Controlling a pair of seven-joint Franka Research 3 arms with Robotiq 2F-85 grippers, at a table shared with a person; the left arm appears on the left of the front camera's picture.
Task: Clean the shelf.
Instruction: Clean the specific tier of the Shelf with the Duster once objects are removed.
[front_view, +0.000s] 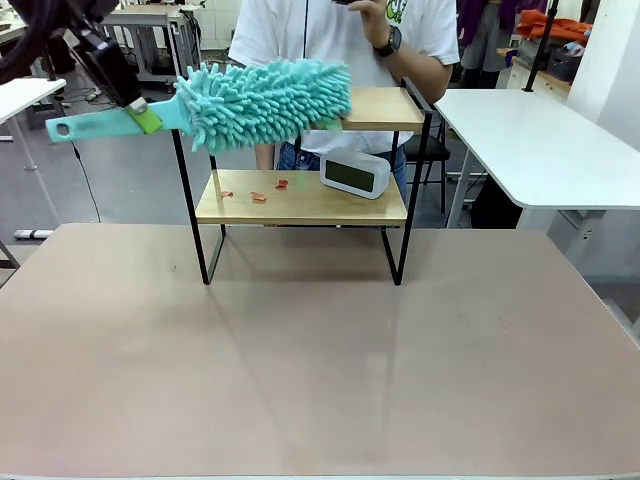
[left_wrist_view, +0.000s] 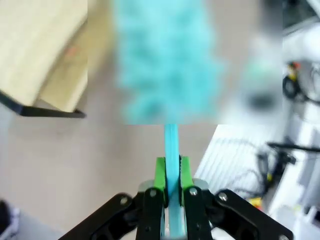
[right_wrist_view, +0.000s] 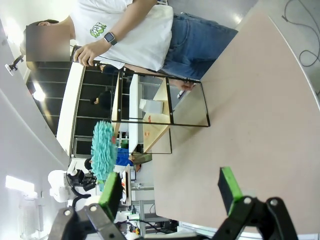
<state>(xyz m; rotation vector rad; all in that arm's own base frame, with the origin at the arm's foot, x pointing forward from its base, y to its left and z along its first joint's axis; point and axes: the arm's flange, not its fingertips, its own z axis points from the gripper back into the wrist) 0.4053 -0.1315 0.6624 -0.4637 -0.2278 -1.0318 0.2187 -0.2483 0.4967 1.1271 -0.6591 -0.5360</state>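
Two-tier shelf (front_view: 300, 205) on beige table (front_view: 320, 360): left hand (left_wrist_view: 172, 172) clenches duster (front_view: 265, 100), right hand (right_wrist_view: 169, 186) released.

The shelf (front_view: 300, 208) is seen standing on the pinkish counter (front_view: 320, 350) toward 12 o'clock, all four black legs down. At 10 o'clock the left gripper (front_view: 145, 117) is closed on the teal handle of a turquoise duster (front_view: 265, 100). The duster's fluffy head is laid over the 9 o'clock half of the upper board. On the lower board a white digital clock (front_view: 354, 173) is set toward 3 o'clock, and small red scraps (front_view: 258, 192) are scattered toward 9 o'clock. A person (front_view: 330, 30) in a white shirt, with a dark watch (front_view: 389, 42), is seen behind the shelf. A white table (front_view: 540, 140) is placed at 2 o'clock.
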